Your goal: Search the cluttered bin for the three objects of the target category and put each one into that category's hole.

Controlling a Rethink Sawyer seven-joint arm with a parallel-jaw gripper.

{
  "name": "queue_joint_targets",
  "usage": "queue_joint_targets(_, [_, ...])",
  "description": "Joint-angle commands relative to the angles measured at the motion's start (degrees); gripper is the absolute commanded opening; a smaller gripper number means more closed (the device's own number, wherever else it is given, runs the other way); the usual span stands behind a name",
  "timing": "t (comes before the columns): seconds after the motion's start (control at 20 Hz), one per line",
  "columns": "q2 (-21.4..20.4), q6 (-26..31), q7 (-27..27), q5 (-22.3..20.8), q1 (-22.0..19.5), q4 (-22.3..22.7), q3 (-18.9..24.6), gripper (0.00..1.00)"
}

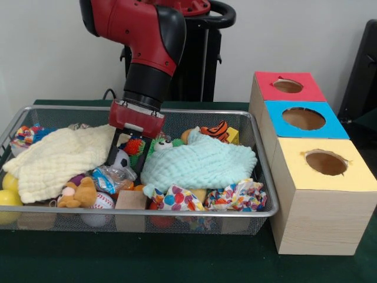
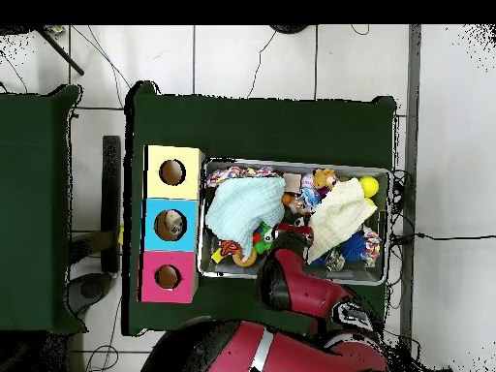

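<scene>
The silver wire mesh bin (image 1: 177,211) is full of toys and cloths; it also shows in the overhead view (image 2: 223,274). My gripper (image 1: 127,158) reaches down into its middle, between a cream cloth (image 1: 59,156) and a mint cloth (image 1: 197,162). Its black fingers (image 1: 112,152) stand apart, open, on either side of a small soccer ball (image 1: 122,160), with an orange spiky ball (image 1: 135,145) just behind. In the overhead view the gripper (image 2: 293,231) sits between the two cloths, fingertips hidden under the hand. Three boxes with holes stand beside the bin: red (image 1: 288,86), blue (image 1: 303,119), yellow (image 1: 326,163).
In the bin lie a tiger toy (image 1: 217,130), a baseball (image 1: 101,201), a brown teddy (image 1: 79,193), a wooden block (image 1: 131,200), yellow balls (image 1: 9,197) and patterned cloths (image 1: 177,197). The boxes show in the overhead view, yellow (image 2: 172,171), blue (image 2: 170,225), red (image 2: 168,277).
</scene>
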Motion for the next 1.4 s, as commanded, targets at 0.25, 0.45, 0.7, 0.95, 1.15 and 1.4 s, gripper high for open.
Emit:
queue_joint_targets(0.25, [1.3, 3.3, 2.9, -2.3, 4.4, -8.7, 1.2, 1.00])
queue_joint_targets(0.45, [1.5, 2.8, 1.2, -1.5, 7.7, -9.4, -1.6, 1.00])
queue_joint_targets(0.7, [2.7, 2.5, 1.8, -1.4, 9.6, -10.2, -3.9, 1.00])
queue_joint_targets(0.95, [3.4, 3.5, 2.3, -3.2, 10.0, -11.7, -4.6, 1.00])
queue_joint_targets(1.15, [3.2, 3.7, 3.3, -3.4, 10.1, -11.6, -4.8, 1.00])
queue_joint_targets(1.4, [4.0, 2.1, 5.0, -0.9, 10.3, -10.9, -6.1, 1.00])
